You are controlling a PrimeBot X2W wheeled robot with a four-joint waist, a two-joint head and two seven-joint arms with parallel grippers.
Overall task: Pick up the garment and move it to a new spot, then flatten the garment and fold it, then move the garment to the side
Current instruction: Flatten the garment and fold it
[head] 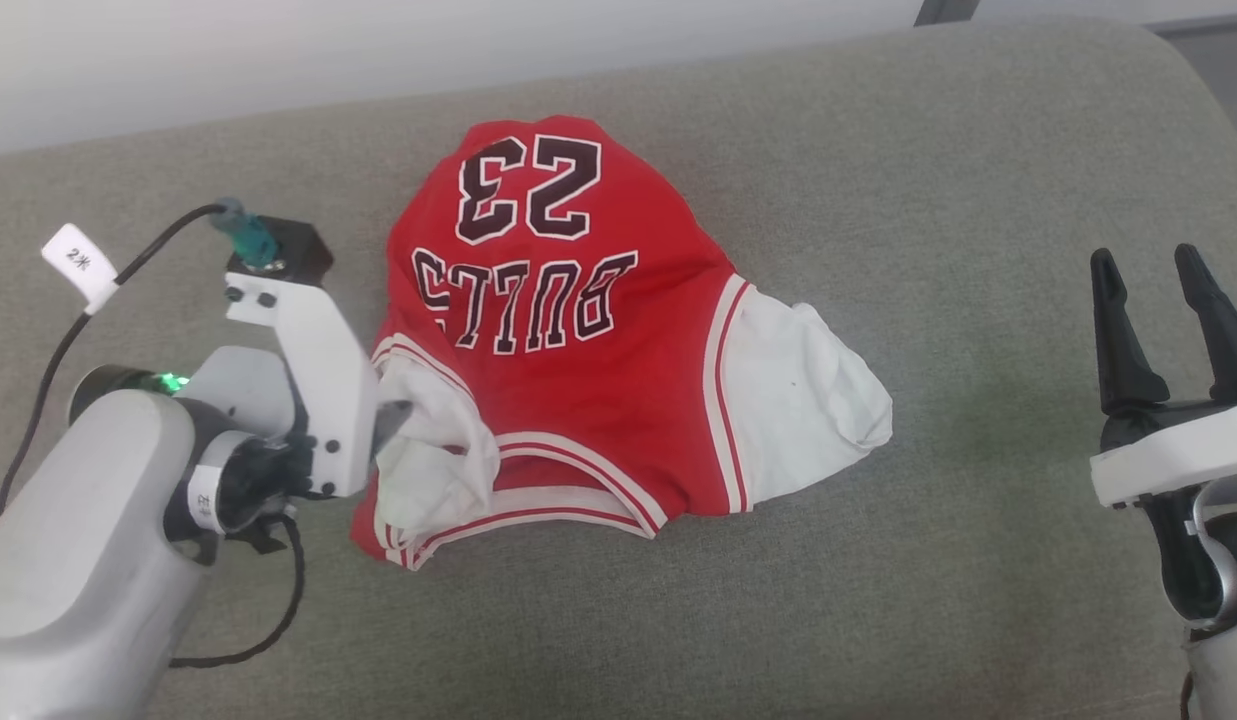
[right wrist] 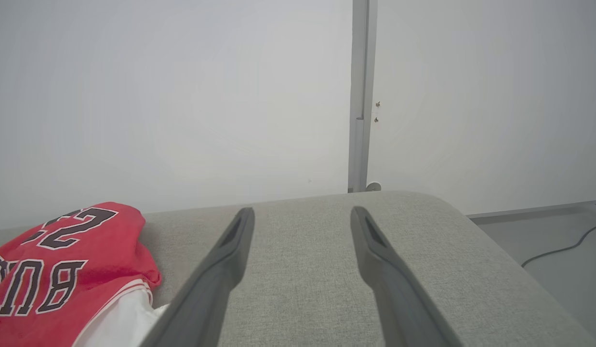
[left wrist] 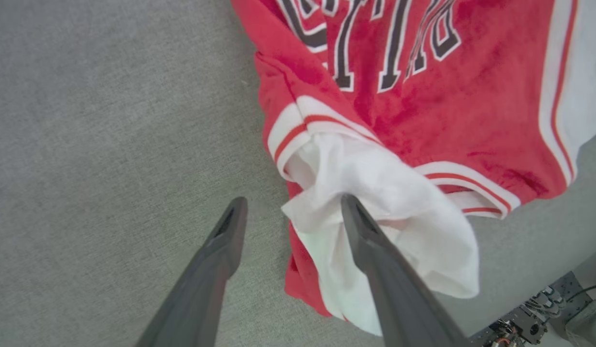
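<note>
The red BULLS jersey (head: 588, 400) lies crumpled a little left of the middle of the grey upholstered cushion (head: 978, 560). In the head view its lettering and the number 23 read upside down, with the number at the far end. The neckline's striped trim (head: 568, 500) faces the robot. One white sleeve (head: 808, 410) spreads out flat toward the robot's right. The other white sleeve (left wrist: 375, 193) is bunched into a loose fold at the jersey's left edge.

The left tool (left wrist: 290, 205) is at that bunched sleeve with its two dark fingers well apart. In the left wrist view one finger (left wrist: 360, 231) lies over the white cloth and the other (left wrist: 230, 231) is over bare cushion. The sleeve's edge sits in the gap between them, and nothing is clamped. A black cable (head: 68, 330) with a white tag (head: 78, 260) runs to the left wrist.

The right tool (head: 1145, 255) sits well apart from the jersey over the cushion's right side. Its fingers are spread and point away from the robot, holding nothing. Behind the cushion stands a pale wall (right wrist: 182, 96).
</note>
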